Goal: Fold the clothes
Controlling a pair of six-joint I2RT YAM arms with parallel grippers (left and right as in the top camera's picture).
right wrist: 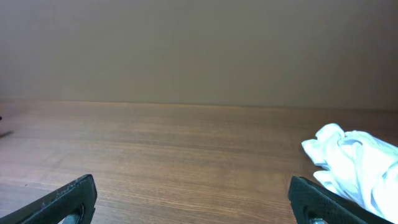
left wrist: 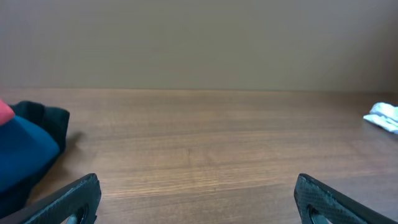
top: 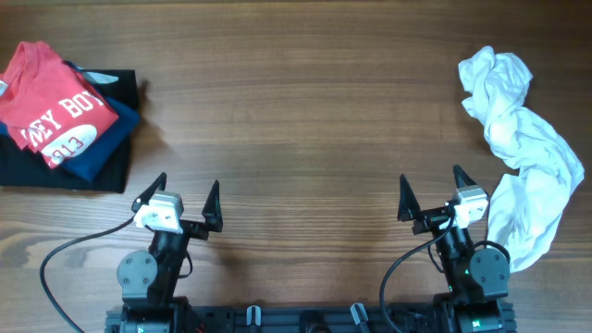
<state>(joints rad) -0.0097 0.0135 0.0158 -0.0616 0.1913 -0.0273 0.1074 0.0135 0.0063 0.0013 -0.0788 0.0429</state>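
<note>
Though bunched, white garment lengthwise near-to-far along right edge of table.

Two black arms, lower edge of frame. The left hand and right hand each carry two pointed, triangular matte-black fingers flanking a white block-shaped housing. Below sit round grey joint housings. A thin black cable loops from each arm.

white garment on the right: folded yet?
Not folded. The white garment lies crumpled and twisted in a long heap on the table's right side; both claws are open and clear of it.
</note>
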